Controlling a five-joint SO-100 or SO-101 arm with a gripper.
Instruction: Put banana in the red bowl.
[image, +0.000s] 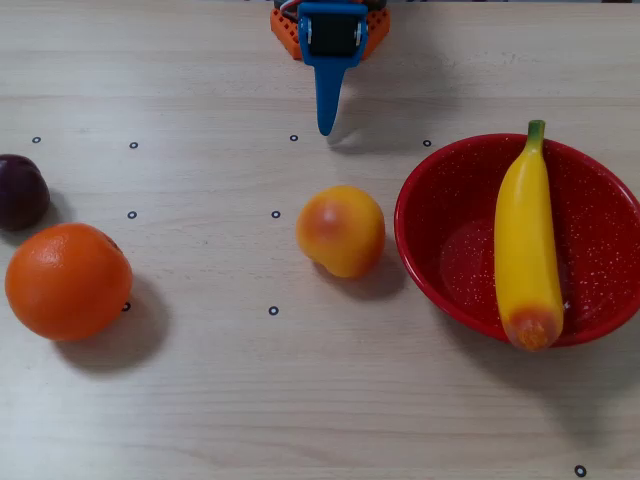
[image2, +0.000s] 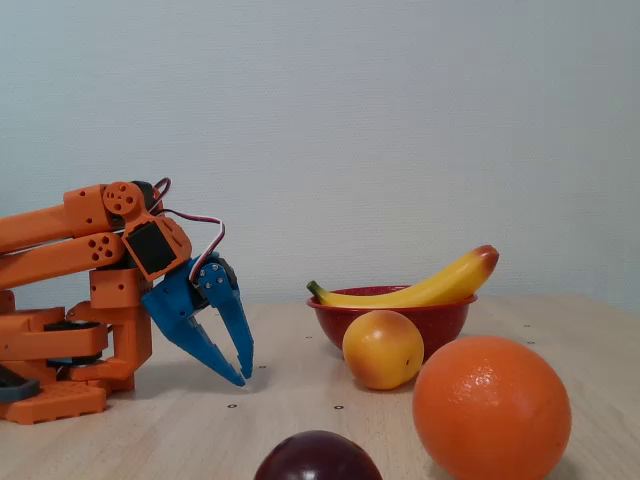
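The yellow banana (image: 527, 240) lies across the red bowl (image: 450, 240) at the right of the overhead view, green stem at the far rim, orange-red end resting over the near rim. In the fixed view the banana (image2: 420, 290) rests on the bowl (image2: 440, 318), its blushed end raised to the right. My blue gripper (image: 326, 125) is at the top middle of the overhead view, well apart from the bowl. In the fixed view the gripper (image2: 243, 377) points down at the table with its fingers nearly together and holds nothing.
A round yellow-orange peach-like fruit (image: 341, 230) sits just left of the bowl. A large orange (image: 68, 281) and a dark plum (image: 20, 191) lie at the left. The orange arm base (image2: 60, 350) stands at the table's far edge. Small black markers dot the wooden table.
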